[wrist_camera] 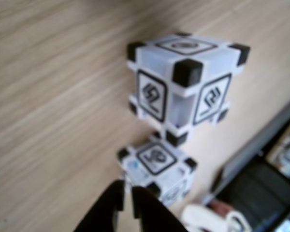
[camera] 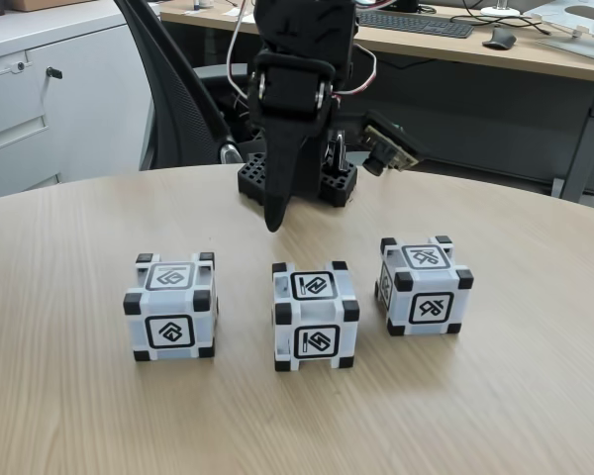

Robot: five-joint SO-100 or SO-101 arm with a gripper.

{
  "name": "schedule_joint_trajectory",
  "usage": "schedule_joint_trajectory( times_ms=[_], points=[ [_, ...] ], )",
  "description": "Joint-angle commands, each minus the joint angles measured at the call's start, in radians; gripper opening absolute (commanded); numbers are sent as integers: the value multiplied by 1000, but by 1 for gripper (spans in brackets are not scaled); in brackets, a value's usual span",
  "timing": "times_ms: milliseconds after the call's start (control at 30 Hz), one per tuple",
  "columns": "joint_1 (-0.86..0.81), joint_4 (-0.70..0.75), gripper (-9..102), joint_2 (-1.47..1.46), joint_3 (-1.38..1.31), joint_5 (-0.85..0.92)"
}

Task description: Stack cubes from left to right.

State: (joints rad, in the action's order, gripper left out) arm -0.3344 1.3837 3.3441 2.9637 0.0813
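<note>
Pale wood-grain table (camera: 69, 416) carries three cubes in a row across the middle of the view, apart from each other: left cube (camera: 171, 311), middle cube (camera: 315, 316), right cube (camera: 424, 284). The black fingers (camera: 273, 220) hang clenched and empty above the table, just behind the gap between left and middle. To start well, they should spread wide, centre over the left cube and descend squarely on two flat faces. The wrist view shows the narrow slit between the fingers (wrist_camera: 127, 203), with two cubes beyond them.
</note>
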Motion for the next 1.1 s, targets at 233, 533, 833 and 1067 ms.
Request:
schedule_joint_trajectory(
  times_ms=[233,533,833,1067],
  points=[
    [2,6,0,-6,-8,-6],
    [2,6,0,-6,-8,-5],
    [2,6,0,-6,-8,11],
    [2,6,0,-14,-6,51]
  ],
)
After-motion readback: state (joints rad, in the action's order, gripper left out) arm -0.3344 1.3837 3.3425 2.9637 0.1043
